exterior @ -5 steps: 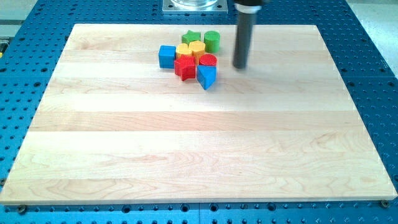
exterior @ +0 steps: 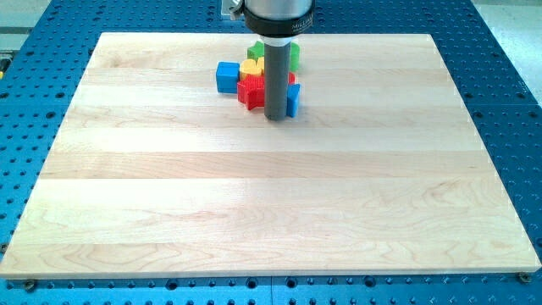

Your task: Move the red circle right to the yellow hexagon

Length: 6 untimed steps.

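My tip point(exterior: 275, 116) rests on the board just below the block cluster near the view's top, and the rod stands in front of it. The rod hides the red circle almost fully; only a red sliver point(exterior: 291, 78) shows at its right edge. The yellow hexagon point(exterior: 252, 66) peeks out left of the rod. A red star-shaped block point(exterior: 251, 91) sits left of the tip. A blue triangular block point(exterior: 293, 99) shows just right of the tip.
A blue cube point(exterior: 226, 76) sits at the cluster's left. A green star point(exterior: 257, 48) and a green cylinder point(exterior: 295, 54) sit at the cluster's top, partly hidden by the rod. The wooden board point(exterior: 271, 212) lies on a blue perforated table.
The rod has moved left and toward the view's bottom, from right of the cluster to in front of it. The blue triangle has shifted slightly right; the other blocks look unmoved.
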Tool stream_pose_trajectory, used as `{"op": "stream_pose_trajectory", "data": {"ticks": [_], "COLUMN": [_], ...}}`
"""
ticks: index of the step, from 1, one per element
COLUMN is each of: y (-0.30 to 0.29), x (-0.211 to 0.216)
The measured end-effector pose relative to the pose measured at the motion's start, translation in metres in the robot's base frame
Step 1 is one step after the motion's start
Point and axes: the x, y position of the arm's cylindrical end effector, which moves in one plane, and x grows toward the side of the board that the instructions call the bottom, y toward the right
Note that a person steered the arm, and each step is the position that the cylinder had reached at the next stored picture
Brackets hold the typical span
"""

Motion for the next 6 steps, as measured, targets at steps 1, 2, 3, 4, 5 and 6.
{"op": "stream_pose_trajectory", "data": {"ticks": [1, 2, 3, 4, 5, 6], "y": [0.002, 0.002, 0.021, 0.025, 0.055, 0.112], "x": [-0.031, -0.039, -0.044, -0.054, -0.052, -0.042]}}
